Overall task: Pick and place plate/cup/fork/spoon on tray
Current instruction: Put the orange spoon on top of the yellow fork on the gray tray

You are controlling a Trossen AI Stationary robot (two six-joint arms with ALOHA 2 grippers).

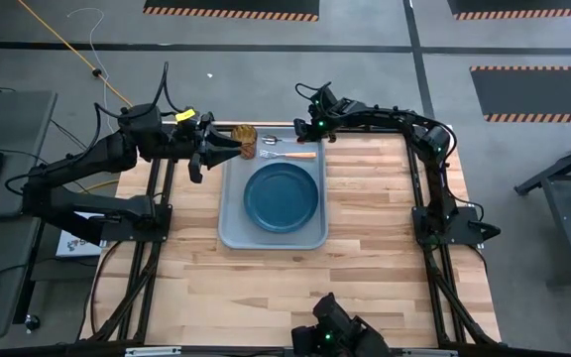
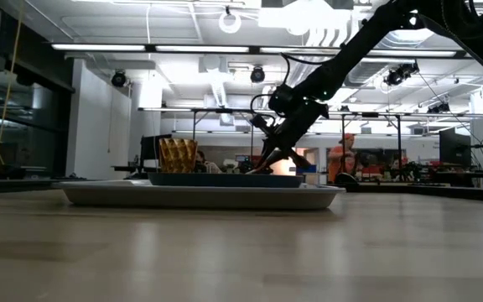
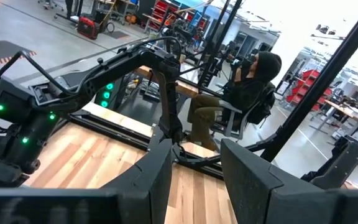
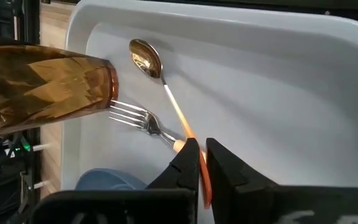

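Wooden table carries the grey-blue tray in the middle of the high view. At the left, the left pincer hovers by the tray's upper left corner, its fingers apart and holding nothing. Just right of it, the amber cup stands in that corner. The blue plate lies in the tray's centre. Above the plate lie the fork and the spoon. At the right, the right pincer is nearly closed around the spoon's handle.
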